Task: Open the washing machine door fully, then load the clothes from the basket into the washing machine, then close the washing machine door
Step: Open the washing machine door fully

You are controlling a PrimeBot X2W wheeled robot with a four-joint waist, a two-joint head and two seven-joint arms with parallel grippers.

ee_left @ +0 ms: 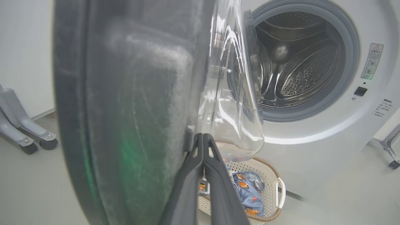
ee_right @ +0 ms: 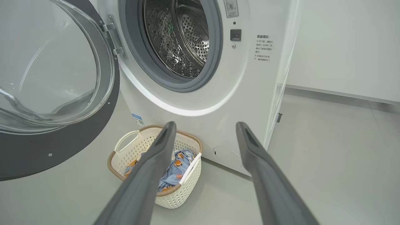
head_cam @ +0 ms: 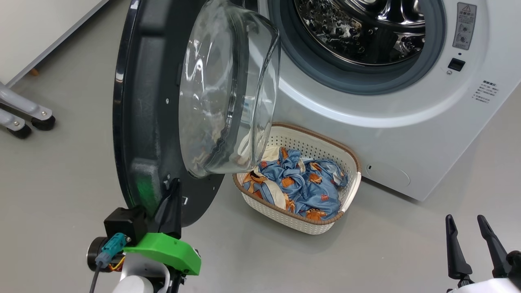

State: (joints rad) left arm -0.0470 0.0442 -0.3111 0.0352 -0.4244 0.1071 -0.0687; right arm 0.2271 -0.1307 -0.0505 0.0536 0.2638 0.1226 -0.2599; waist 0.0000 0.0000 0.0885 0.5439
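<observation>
The washing machine (head_cam: 407, 134) stands with its steel drum (head_cam: 362, 28) exposed. Its door (head_cam: 150, 122), black-rimmed with a clear glass bowl (head_cam: 228, 89), hangs swung out to the left. My left gripper (head_cam: 174, 191) is shut, its tips against the door's inner black face near the lower edge; the left wrist view shows the fingers (ee_left: 215, 181) pressed together beside the door (ee_left: 131, 109). The basket (head_cam: 346, 162) sits on the floor against the machine, holding the blue clothes (head_cam: 305, 183). At lower right my right gripper (head_cam: 468, 232) stands open and empty, aimed at the machine's lower front, right of the basket (ee_right: 125, 156).
Grey floor lies all around. Castor legs of a stand (head_cam: 24, 114) are at far left, beside a white wall base. Another wheeled leg (ee_left: 390, 150) shows right of the machine. Open floor stretches right of the machine (ee_right: 328, 156).
</observation>
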